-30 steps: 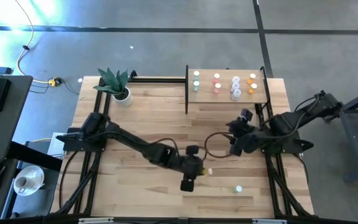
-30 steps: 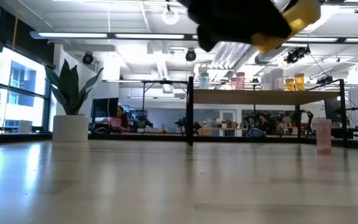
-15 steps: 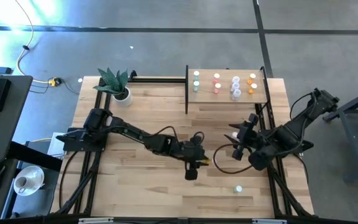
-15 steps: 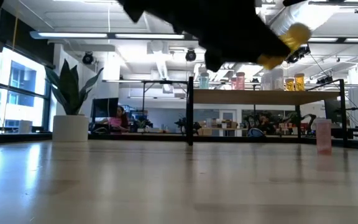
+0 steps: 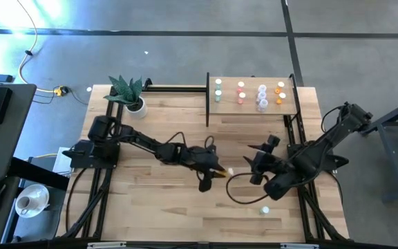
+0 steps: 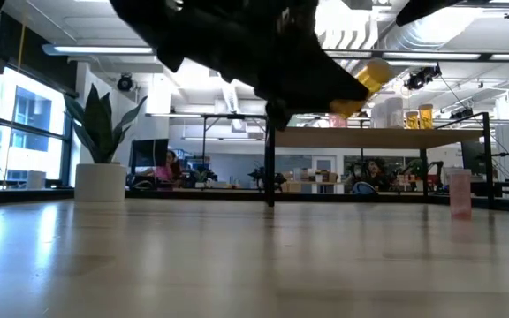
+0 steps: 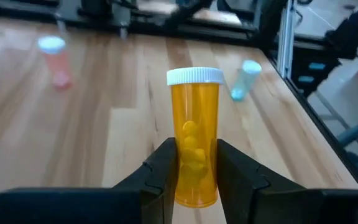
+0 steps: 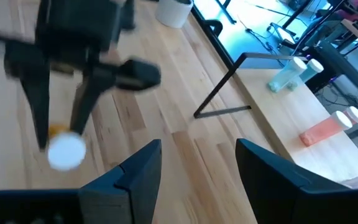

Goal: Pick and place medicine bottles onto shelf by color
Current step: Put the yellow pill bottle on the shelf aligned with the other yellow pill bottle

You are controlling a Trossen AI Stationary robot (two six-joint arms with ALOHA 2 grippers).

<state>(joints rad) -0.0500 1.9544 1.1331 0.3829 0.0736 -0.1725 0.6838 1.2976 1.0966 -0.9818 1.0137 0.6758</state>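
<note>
My left gripper (image 5: 220, 173) hangs over the middle of the table, shut on an orange medicine bottle (image 7: 194, 130) with a white cap (image 7: 194, 76). My right gripper (image 5: 253, 164) stands open just to its right, facing that cap (image 8: 66, 151), with nothing between its fingers (image 8: 135, 171). The shelf (image 5: 251, 109) stands at the far right on black posts. It carries green (image 5: 218, 90), red (image 5: 241, 92), white (image 5: 262, 97) and orange (image 5: 280, 93) bottles. A pink bottle (image 7: 55, 59) and a teal one (image 7: 244, 78) are on the table beyond. My left gripper pinches the lower part of the orange bottle's body (image 7: 194, 171) between its two fingers (image 7: 163, 168). The fingers lie along the bottle and slant down toward the table's right. The cap end sticks out past the fingertips. The bottle is tilted and clear of the table (image 6: 360, 88).
A potted plant (image 5: 135, 104) stands at the far left corner. One loose bottle (image 5: 264, 209) stands near the front right, below the right arm. The right arm's frame (image 7: 284, 37) runs along the right edge. Open planks lie at the front left.
My left gripper has carried the orange bottle toward the table's far edge and somewhat lower, rolling a little. The bottle stays clear of the table. My right gripper has swung slightly toward the near edge, closer to the bottle's cap, and has stayed open.
</note>
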